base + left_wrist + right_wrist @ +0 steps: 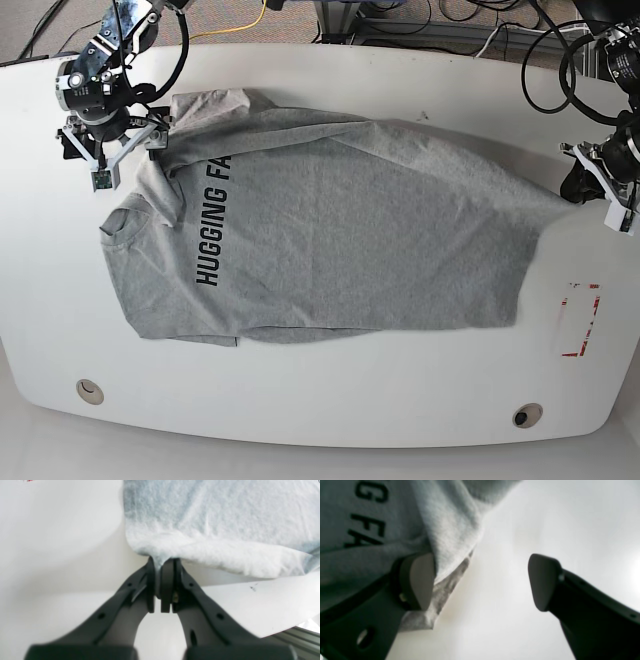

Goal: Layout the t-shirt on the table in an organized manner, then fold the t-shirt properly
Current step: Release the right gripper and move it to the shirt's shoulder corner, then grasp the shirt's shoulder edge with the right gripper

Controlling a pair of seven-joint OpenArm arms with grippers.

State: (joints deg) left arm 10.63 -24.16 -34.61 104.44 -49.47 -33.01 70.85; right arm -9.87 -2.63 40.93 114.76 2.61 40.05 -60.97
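The light grey t-shirt (340, 230) lies spread on the white table (330, 390), dark lettering facing up, with wrinkles and a folded-over part at the far left. My left gripper (161, 562) is shut on the t-shirt's (220, 520) edge; in the base view the left gripper (580, 185) holds the pointed right-hand corner. At the t-shirt's upper left corner my right gripper (122, 140) stands open. In the right wrist view, one finger (420, 580) of the right gripper (481, 580) rests against a fold of the t-shirt (450, 530), and the other finger (542, 580) is over bare table.
A red tape rectangle (582, 318) marks the table at the right. Two round grommet holes (90, 390) (527, 413) sit near the front edge. Cables (480, 40) run behind the table's far edge. A metal rail (300, 635) shows below the table edge.
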